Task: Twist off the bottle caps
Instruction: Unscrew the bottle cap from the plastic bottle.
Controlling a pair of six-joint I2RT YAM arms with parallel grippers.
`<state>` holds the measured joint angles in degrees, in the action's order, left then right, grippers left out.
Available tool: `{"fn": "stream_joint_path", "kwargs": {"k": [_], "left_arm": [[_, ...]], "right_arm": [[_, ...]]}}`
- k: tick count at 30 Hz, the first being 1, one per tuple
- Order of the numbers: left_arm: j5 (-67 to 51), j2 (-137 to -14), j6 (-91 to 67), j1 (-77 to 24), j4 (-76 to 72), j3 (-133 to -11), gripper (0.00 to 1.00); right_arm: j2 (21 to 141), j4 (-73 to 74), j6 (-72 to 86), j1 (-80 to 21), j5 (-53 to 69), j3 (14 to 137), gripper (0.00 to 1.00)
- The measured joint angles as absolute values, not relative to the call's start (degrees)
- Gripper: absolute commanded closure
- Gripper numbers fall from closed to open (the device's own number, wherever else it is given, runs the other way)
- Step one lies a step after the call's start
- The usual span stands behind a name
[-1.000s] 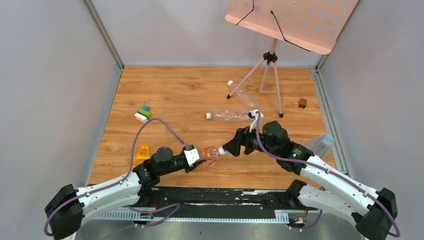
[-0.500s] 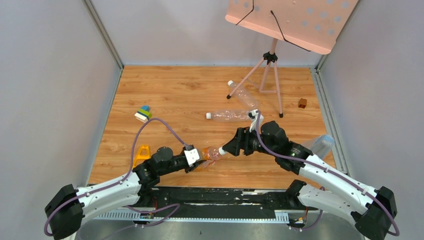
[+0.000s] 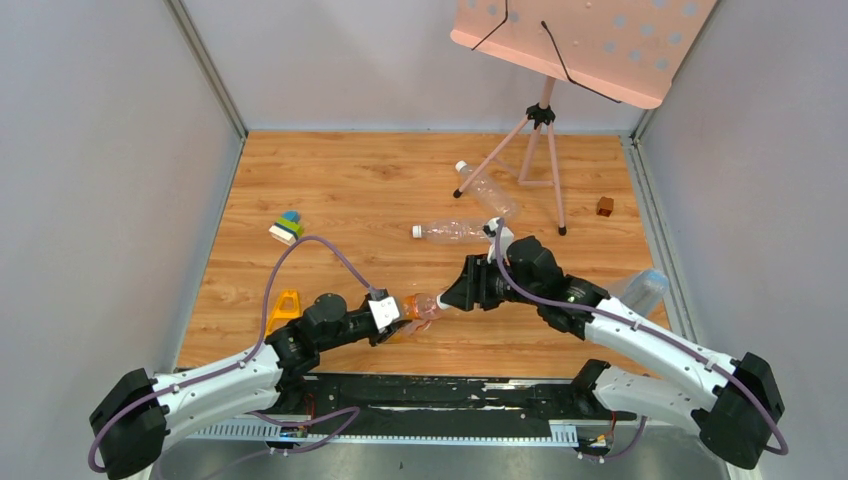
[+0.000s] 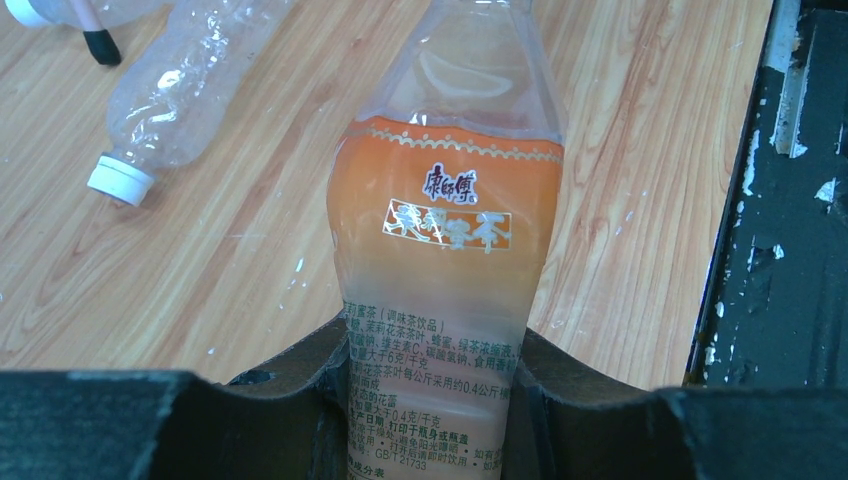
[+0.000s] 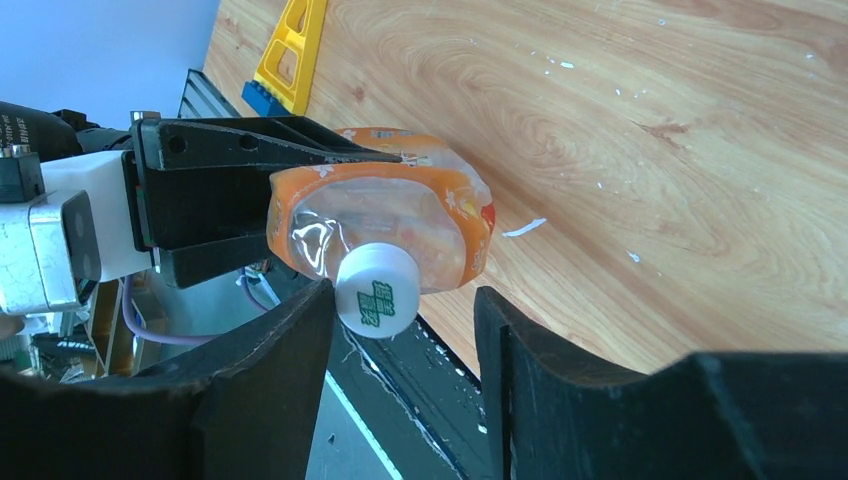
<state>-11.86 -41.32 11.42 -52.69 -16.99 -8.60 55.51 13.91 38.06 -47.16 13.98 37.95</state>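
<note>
Cap (image 5: 377, 291), round white plastic, tops crinkled bottle (image 5: 400, 215).

- The held bottle (image 3: 420, 306) is sitting at the front middle of the desk (image 3: 350, 190), its lower body clamped in the left end effector (image 3: 395, 315).
- Its cap (image 5: 377, 291) is pointing right, lying between the spread fingers of the right end effector (image 5: 400, 320) and touching one.
- The nearer bottle (image 3: 455, 231) is lying behind them, and the farther bottle (image 3: 488, 190) is lying beyond it, by the stand (image 3: 540, 150).
- The cube (image 3: 605, 206) is sitting right of the stand.
- The stacked blocks (image 3: 287, 227) are sitting at the left, with the wedge block (image 3: 286, 305) in front of them.
</note>
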Motion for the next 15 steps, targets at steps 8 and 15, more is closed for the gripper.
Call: {"fn": "stream_joint_path", "kwargs": {"k": [8, 15], "left_arm": [[-11.84, -41.3, 11.35, -52.62, -16.97, -8.6, 1.0], [-11.94, -41.3, 11.25, -52.64, -17.63, -8.6, 1.0]], "right_arm": [[59.18, 12.88, 37.91, -47.09, 17.87, 40.36, 0.77], [59.02, 16.12, 34.13, -47.03, 18.63, 42.28, 0.9]]}}
